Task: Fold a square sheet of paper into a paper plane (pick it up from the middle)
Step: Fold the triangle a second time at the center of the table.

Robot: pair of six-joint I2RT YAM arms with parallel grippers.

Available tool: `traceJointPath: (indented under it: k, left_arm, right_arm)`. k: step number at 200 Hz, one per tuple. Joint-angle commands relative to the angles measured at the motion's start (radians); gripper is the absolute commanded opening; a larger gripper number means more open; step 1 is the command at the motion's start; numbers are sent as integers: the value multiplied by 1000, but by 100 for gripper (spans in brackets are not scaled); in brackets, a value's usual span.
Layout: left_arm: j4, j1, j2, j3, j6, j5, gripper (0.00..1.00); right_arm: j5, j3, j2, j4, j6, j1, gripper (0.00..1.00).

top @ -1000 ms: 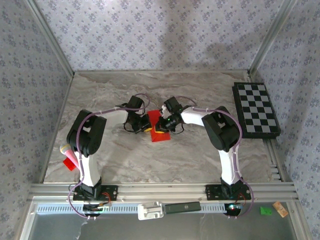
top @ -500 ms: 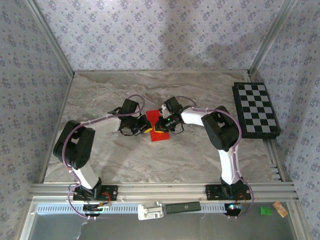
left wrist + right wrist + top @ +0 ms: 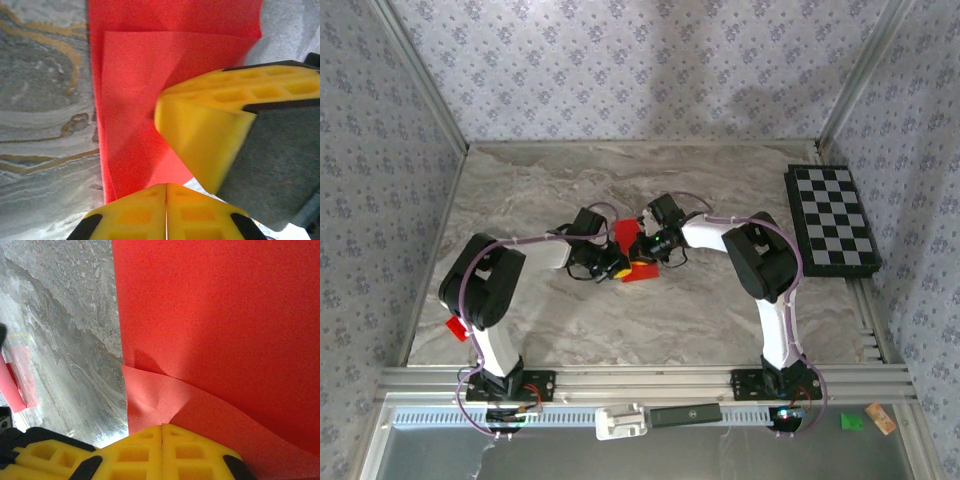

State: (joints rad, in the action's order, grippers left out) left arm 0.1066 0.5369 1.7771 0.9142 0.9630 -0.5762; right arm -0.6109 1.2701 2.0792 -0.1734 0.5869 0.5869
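Here's the marbled table [image 3: 700, 300], patterned walls on three sides, and both arms are reaching in from the near edge to meet around its centre. The left arm [image 3: 485, 290] bends in from the left, the right arm [image 3: 760, 260] comes in from the right, and their wrists are almost nose to nose. At the far right of the table lies the chequered board [image 3: 832, 220], well apart from the action. Now the main item: the square sheet of paper [image 3: 626, 233], bright red, lies flat on the table at the centre, under and between the two wrists, already creased into a smaller shape. From the left wrist it [image 3: 135, 75] reads as a red strip with a second layer folded over it and a slanting crease across that layer. From the right wrist the sheet [image 3: 215, 315] covers most of the frame, with a raised wrinkle just ahead of the fingertips. The left gripper [image 3: 615, 265] is down at the sheet's left edge with its yellow fingertips [image 3: 166, 186] pressed together, no gap, and the right gripper's yellow fingers [image 3: 200, 135] sit just beside it on the red. The right gripper [image 3: 162, 427] is likewise closed tight at the paper; whether either one actually pinches a layer, I cannot tell. Finally, near the left edge by the left arm, a small red scrap [image 3: 457, 327].
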Motion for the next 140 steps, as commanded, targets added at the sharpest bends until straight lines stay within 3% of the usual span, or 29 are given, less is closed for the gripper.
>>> traceJointPath:
  k: [1,64,140]
  left_arm:
    - [0,4,15,-8,-11,-4,8]
    - [44,12,48,-17,-35,16,7]
    - [216,47,-9,-109,-114,80,4]
  right_arm:
    - [111,-37,73,-56,5,-5,0]
    - [111,-37,77,-59,10,-8,0]
    - [122,-41,73,-69,10,-10,0]
